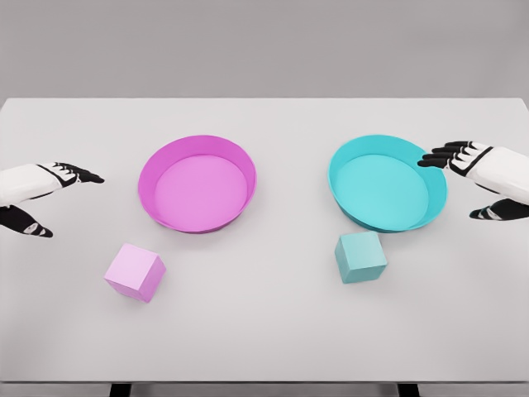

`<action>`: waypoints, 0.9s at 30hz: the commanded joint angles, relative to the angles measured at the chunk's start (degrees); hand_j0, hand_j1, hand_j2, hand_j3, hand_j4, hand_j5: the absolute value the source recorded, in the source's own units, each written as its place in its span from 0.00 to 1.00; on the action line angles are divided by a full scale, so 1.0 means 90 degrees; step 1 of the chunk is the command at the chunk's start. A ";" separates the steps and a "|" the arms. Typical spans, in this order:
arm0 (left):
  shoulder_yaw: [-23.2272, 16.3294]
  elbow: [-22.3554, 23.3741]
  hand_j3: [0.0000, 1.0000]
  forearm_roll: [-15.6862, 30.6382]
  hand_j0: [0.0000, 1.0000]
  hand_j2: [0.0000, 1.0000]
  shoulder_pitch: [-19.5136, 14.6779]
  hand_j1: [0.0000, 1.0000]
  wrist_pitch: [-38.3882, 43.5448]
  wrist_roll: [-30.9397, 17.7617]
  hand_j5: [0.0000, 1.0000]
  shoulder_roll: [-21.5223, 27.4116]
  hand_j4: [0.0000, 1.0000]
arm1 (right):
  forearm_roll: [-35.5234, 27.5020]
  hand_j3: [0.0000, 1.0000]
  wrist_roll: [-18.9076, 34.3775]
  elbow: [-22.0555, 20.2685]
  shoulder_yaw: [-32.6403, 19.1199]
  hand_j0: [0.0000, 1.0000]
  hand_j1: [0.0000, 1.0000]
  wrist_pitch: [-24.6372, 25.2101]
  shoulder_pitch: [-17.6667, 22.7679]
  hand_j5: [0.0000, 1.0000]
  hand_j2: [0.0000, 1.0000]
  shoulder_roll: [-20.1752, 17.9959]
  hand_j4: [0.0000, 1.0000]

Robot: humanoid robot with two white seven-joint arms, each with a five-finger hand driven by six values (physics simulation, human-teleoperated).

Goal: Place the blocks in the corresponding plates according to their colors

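The white desk [264, 331] carries everything, and the pink plate [197, 184] serves as the landmark. This plate sits left of the desk's middle and holds nothing. To its right, well apart, is the teal plate [387, 183], also holding nothing. The pink block [135, 271] lies in front of the pink plate and a little to its left, turned corner-on to the camera. The teal block [360, 256] lies far to the right of the pink plate, just in front of the teal plate's near rim.

The left robot hand [45, 194] hangs to the left of the pink plate, fingers spread and holding nothing, thumb dropped below the fingers. The right robot hand [475, 178] is far right of the pink plate, over the teal plate's outer edge, likewise spread and holding nothing.

No block has been lifted, so the step in hand looks like the first reach. Each hand has its matching block on its own side, so no crossing is needed. For the pink block, the left hand should come down over it with its wrist turned to suit the block's rotated faces, so thumb and fingers meet flat sides, not corners. It should lift the block clear of the plate's raised rim before moving over it. The release should be low over the middle, so the block does not bounce out.
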 commanded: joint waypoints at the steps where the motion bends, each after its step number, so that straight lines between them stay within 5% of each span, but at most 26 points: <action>1: -0.0004 -0.0017 1.00 0.0041 1.00 1.00 0.0000 1.00 0.0012 0.0003 1.00 0.0014 1.00 | -0.0051 1.00 -0.0004 -0.0012 0.0000 1.00 1.00 0.0007 0.0000 1.00 1.00 -0.0020 1.00; 5: -0.0004 -0.0056 1.00 0.0051 1.00 1.00 0.0000 1.00 0.0012 0.0003 1.00 0.0043 1.00 | -0.0060 1.00 -0.0082 -0.0012 0.0009 1.00 1.00 0.0007 -0.0146 1.00 1.00 0.0087 1.00; 7: -0.0130 -0.0232 1.00 0.0080 1.00 1.00 0.0000 1.00 0.0012 0.0022 1.00 0.0180 1.00 | -0.0080 1.00 -0.0091 -0.0002 0.0282 1.00 1.00 0.0007 -0.0634 1.00 1.00 0.0049 1.00; 11: -0.0736 -0.1042 1.00 0.0675 1.00 1.00 -0.0010 1.00 0.0012 0.0139 1.00 0.0707 1.00 | -0.0109 1.00 -0.0121 0.0037 0.3299 1.00 1.00 0.0007 -0.3426 1.00 1.00 -0.0449 1.00; 16: -0.0824 -0.1286 1.00 0.1222 1.00 1.00 -0.0010 1.00 0.0012 0.0159 1.00 0.0844 1.00 | -0.0148 1.00 -0.0443 -0.0002 0.5711 1.00 1.00 0.0007 -0.5507 1.00 1.00 -0.0801 1.00; 19: -0.1009 -0.1911 1.00 0.1388 1.00 1.00 -0.0049 1.00 0.0012 0.0159 1.00 0.1049 1.00 | -0.0138 1.00 -0.0502 -0.0236 0.6464 1.00 1.00 0.0007 -0.5996 1.00 1.00 -0.0762 1.00; 22: -0.1165 -0.2204 1.00 0.1730 1.00 1.00 -0.0049 1.00 0.0012 0.0149 1.00 0.1283 1.00 | -0.0109 1.00 -0.0472 -0.0979 0.6504 1.00 1.00 0.0007 -0.6035 1.00 1.00 -0.0928 1.00; 27: -0.1468 -0.2429 1.00 0.1965 1.00 1.00 -0.0049 1.00 0.0012 0.0149 1.00 0.1498 1.00 | -0.0139 1.00 -0.0502 -0.1028 0.6494 1.00 1.00 0.0007 -0.6377 1.00 1.00 -0.0928 1.00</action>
